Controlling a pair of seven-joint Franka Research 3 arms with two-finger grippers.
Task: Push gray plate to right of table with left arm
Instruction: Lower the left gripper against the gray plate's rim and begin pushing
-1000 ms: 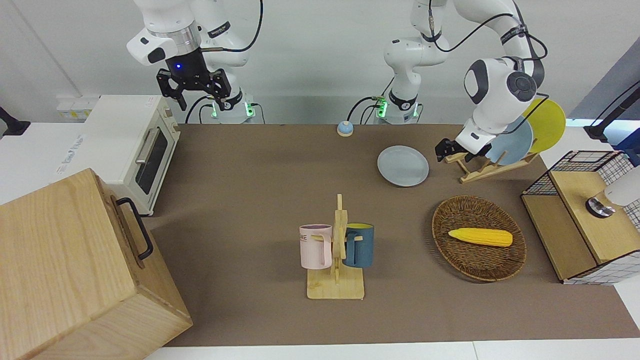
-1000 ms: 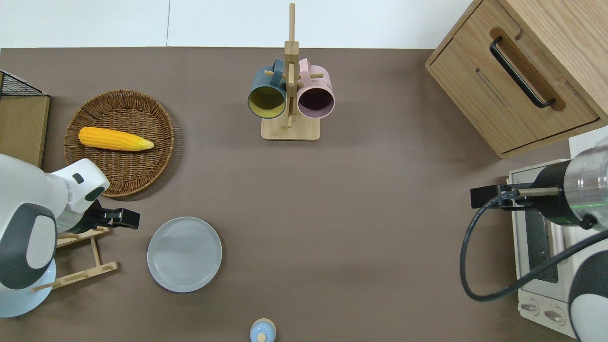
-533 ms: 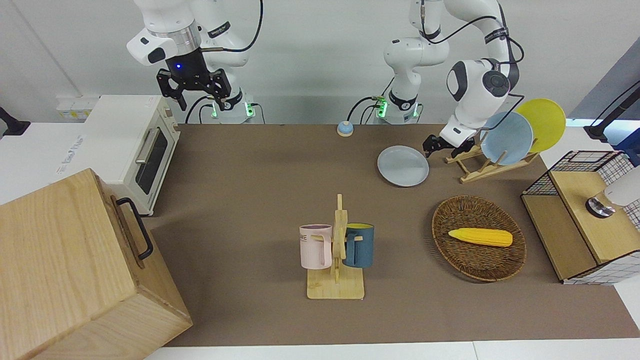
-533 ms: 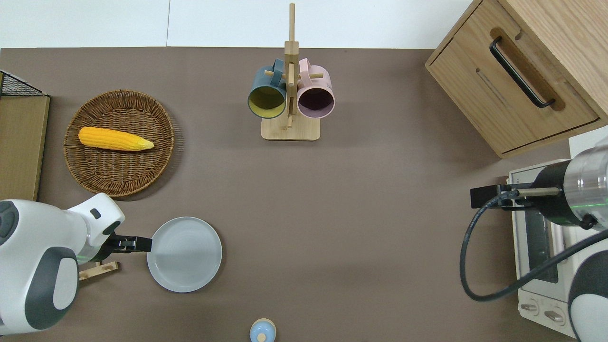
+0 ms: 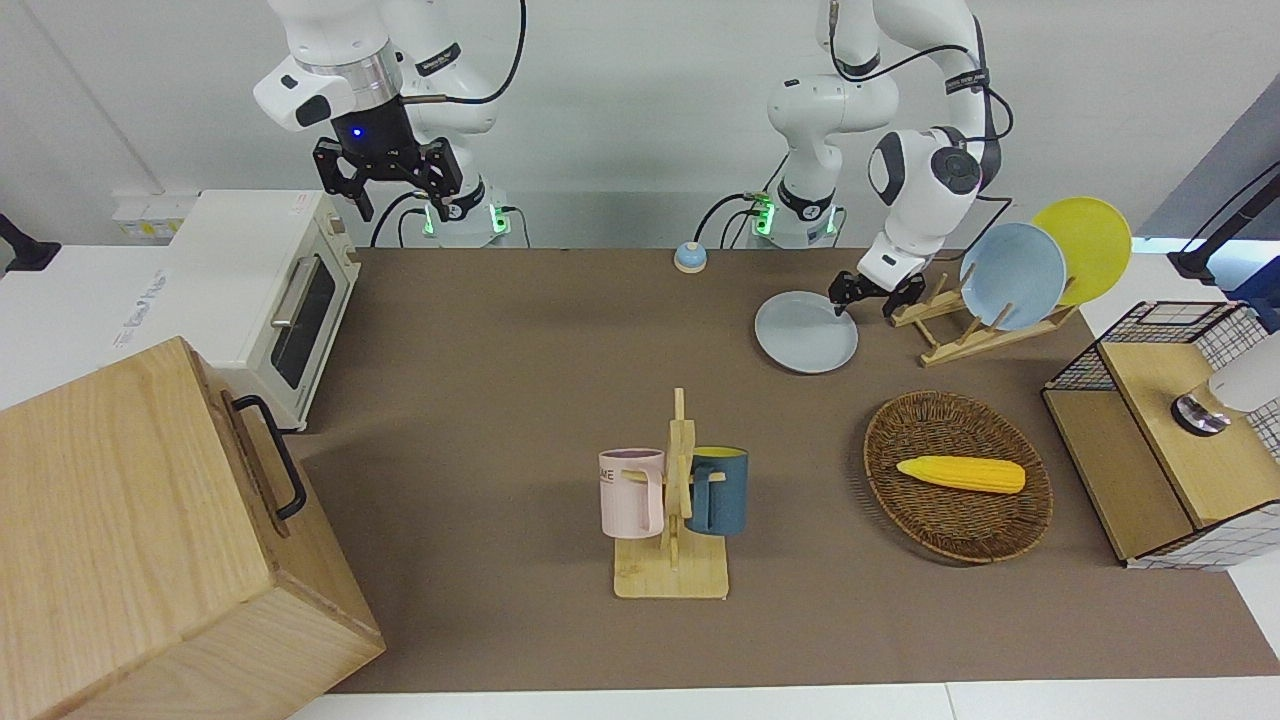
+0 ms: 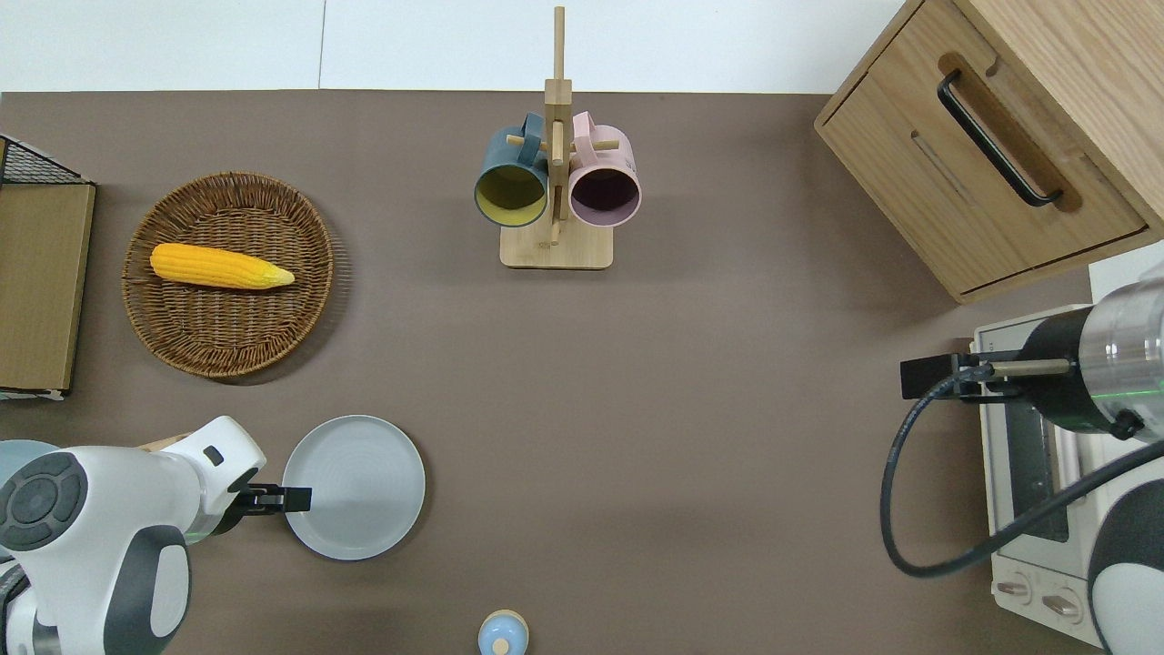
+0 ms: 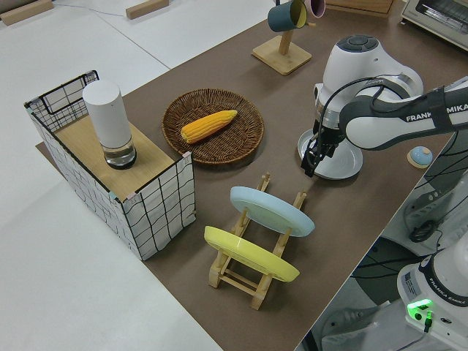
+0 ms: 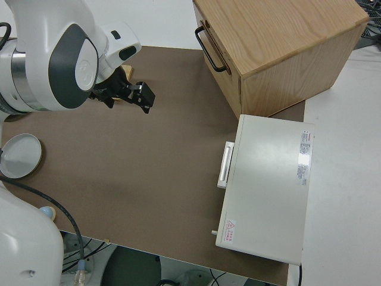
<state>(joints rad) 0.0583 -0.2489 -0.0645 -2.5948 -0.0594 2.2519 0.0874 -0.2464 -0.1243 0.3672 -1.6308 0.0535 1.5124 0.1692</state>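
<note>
table (image 6: 691, 437) mostly bare toward right arm's end; gray plate (image 6: 355, 487) lay flat, directly ahead of left gripper (image 6: 289, 498) toward that end; fingertips at plate's near rim, finger spread not discernible; right arm parked; push line ran straight across plate centre

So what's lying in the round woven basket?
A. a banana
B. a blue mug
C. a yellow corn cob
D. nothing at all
C: a yellow corn cob lies across the woven basket, farther from the robots than the gray plate.
</note>
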